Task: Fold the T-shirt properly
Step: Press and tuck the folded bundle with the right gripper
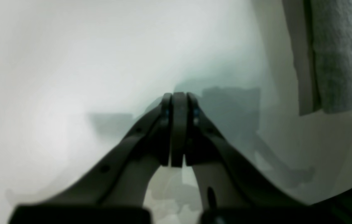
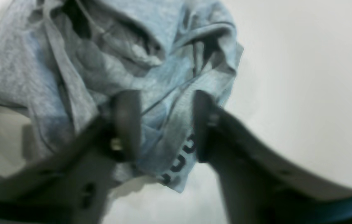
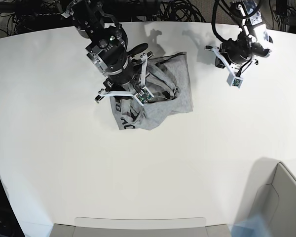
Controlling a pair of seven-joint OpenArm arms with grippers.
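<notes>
Handling the T-shirt (image 3: 160,94), expect soft, light, limp cloth, bunched on the surface (image 3: 64,148). Your right gripper (image 2: 163,124) has its fingers spread astride a fold; pinch a hem edge. Left gripper (image 1: 179,102) fingers are pressed together, empty.

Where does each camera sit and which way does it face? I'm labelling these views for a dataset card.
Left wrist: on the left arm, looking past the shut left gripper at the white table; T-shirt edge at right.
Right wrist: on the right arm, looking down between the right gripper fingers at the crumpled T-shirt.
Base: overhead, facing down at the table, both arms in view.
Shared: all three show the T-shirt and table.
</notes>
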